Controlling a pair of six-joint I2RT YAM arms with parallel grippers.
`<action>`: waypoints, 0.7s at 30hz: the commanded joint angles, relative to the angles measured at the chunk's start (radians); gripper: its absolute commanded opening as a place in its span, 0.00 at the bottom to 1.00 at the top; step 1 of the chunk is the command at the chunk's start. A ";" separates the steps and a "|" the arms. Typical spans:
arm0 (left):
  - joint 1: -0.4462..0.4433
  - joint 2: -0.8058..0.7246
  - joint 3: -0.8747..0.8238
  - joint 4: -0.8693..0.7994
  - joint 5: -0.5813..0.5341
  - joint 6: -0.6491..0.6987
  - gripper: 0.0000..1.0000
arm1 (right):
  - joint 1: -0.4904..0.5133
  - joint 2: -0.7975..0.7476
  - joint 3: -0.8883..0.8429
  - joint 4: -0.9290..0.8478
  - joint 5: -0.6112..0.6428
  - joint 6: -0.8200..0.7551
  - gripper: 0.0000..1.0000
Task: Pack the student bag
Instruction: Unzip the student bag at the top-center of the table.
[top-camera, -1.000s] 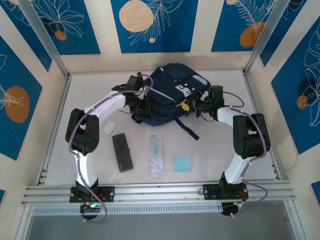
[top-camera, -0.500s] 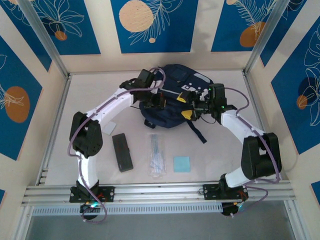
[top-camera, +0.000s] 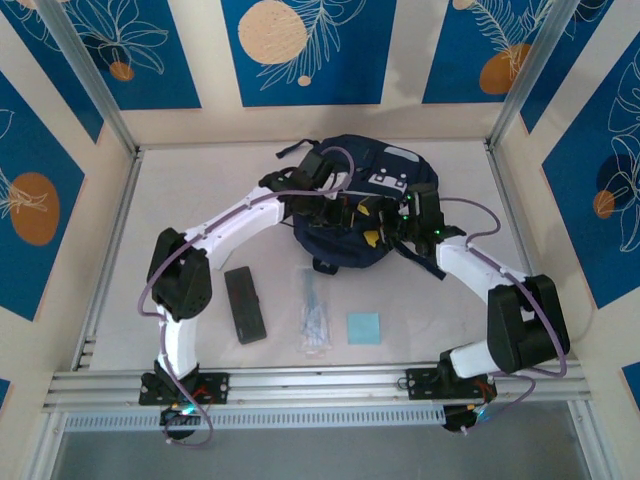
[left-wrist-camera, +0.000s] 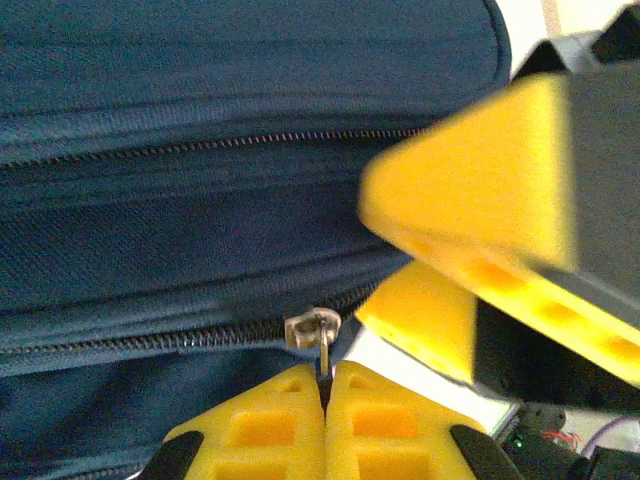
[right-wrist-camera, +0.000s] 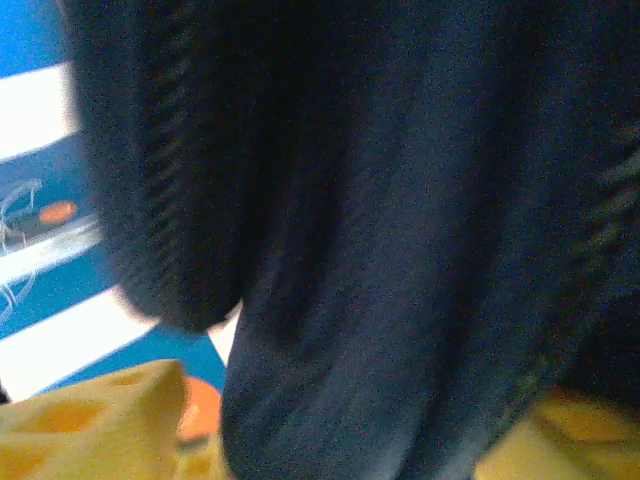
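Top external view: the table (top-camera: 200, 190) is fenced by frame posts and walls on three sides. It has bare room to the left of the bag (top-camera: 345, 248), which lies at the far middle with both arms reaching over it. The bag looks soft and floppy, and probably light while unfilled. I judge it will sag and slide if tugged at one point, so one hold should brace the cloth while the other works the zip. On the near strip lie a black case (top-camera: 245, 305), a clear packet (top-camera: 314, 312) and a blue pad (top-camera: 363, 328), all apart from the bag, which leaves some space for it to shift nearer.

The right gripper (right-wrist-camera: 330, 440) has its fingers apart with a thick fold of bag cloth between them; I cannot tell whether they pinch it. The left gripper (left-wrist-camera: 325, 385) is clamped on the zip pull (left-wrist-camera: 320, 335). The pull is the natural handle, though it is small, metal and likely to slip.
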 joint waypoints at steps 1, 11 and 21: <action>-0.029 -0.065 0.021 0.060 0.083 -0.001 0.00 | -0.015 0.048 -0.011 0.044 0.111 0.035 0.60; 0.008 -0.062 -0.016 -0.021 0.002 0.105 0.00 | -0.028 0.074 0.037 0.023 0.057 -0.068 0.00; 0.257 -0.063 -0.151 -0.172 -0.128 0.236 0.00 | -0.087 -0.017 0.057 -0.100 -0.024 -0.259 0.00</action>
